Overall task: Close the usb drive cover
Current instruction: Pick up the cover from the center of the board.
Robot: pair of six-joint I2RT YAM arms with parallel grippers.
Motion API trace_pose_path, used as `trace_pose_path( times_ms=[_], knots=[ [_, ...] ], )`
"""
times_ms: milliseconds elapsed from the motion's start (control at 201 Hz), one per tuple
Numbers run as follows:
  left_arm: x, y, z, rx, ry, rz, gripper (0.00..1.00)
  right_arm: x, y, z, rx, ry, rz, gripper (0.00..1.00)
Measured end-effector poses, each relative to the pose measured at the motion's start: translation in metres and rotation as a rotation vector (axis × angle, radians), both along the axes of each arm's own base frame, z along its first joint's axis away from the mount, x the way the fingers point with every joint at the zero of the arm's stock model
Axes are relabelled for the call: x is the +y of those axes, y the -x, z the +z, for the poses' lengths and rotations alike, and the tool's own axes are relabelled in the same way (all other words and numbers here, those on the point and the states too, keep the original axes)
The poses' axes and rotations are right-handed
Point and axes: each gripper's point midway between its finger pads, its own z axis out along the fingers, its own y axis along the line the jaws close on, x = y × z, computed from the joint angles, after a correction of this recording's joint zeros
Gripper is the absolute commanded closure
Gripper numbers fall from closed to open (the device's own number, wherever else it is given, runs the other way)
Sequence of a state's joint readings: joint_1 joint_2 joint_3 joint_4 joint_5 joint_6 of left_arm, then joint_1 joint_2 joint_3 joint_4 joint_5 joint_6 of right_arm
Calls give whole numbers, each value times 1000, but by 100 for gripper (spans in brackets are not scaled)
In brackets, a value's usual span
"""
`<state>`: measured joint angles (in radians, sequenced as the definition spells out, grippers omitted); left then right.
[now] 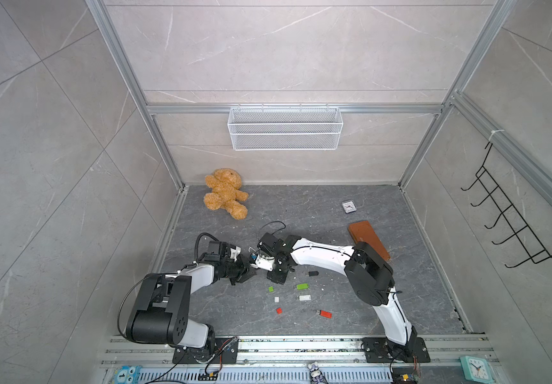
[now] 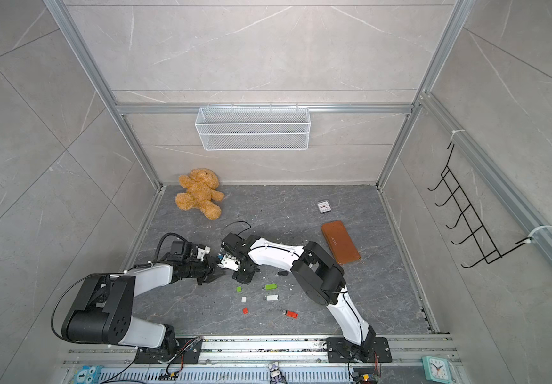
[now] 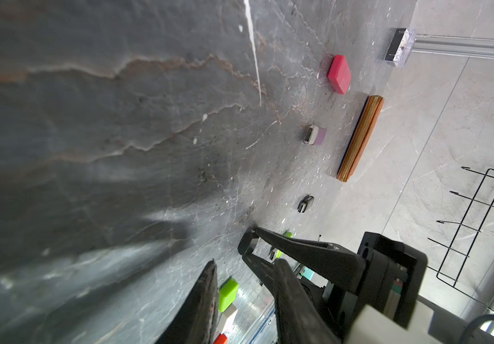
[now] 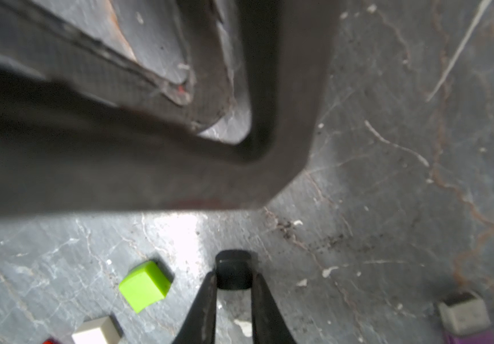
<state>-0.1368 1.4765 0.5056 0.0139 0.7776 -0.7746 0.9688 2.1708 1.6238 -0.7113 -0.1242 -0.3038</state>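
Note:
A small black usb drive cover (image 4: 234, 269) is pinched between the fingertips of my right gripper (image 4: 233, 278), just above the dark table. That gripper (image 1: 276, 277) points down at the table's middle. The uncapped black usb drive (image 1: 313, 273) lies to its right and also shows in the left wrist view (image 3: 305, 204). My left gripper (image 3: 245, 262) stands open and holds nothing. Its tips (image 1: 251, 271) are close to the right gripper's left side, and its large blurred finger fills much of the right wrist view.
Green (image 1: 301, 286), white (image 1: 304, 298) and red (image 1: 325, 313) drives lie near the front with loose green (image 1: 271, 289), white (image 1: 276, 299) and red (image 1: 279, 311) covers. A brown wallet (image 1: 369, 239), small clock (image 1: 349, 207) and teddy bear (image 1: 224, 192) lie farther back.

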Motion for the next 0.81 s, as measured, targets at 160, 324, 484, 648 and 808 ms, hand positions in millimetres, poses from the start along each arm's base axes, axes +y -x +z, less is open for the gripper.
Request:
trace_pose_path(
  times_ms=[160, 324, 484, 648, 808],
  knots=[
    [-5, 4, -9, 33, 42, -12, 64, 1, 1, 0, -1, -25, 5, 78],
    [-9, 6, -13, 51, 75, -26, 63, 2, 2, 1, 4, -56, 9, 78],
    [-18, 8, -13, 57, 113, -56, 62, 1, 2, 1, 20, -80, 6, 78],
    [-23, 10, -13, 64, 136, -73, 62, 1, 2, 2, 32, -97, 7, 78],
    [-29, 13, -13, 80, 163, -96, 62, 1, 2, 2, 40, -112, 19, 78]
  ],
)
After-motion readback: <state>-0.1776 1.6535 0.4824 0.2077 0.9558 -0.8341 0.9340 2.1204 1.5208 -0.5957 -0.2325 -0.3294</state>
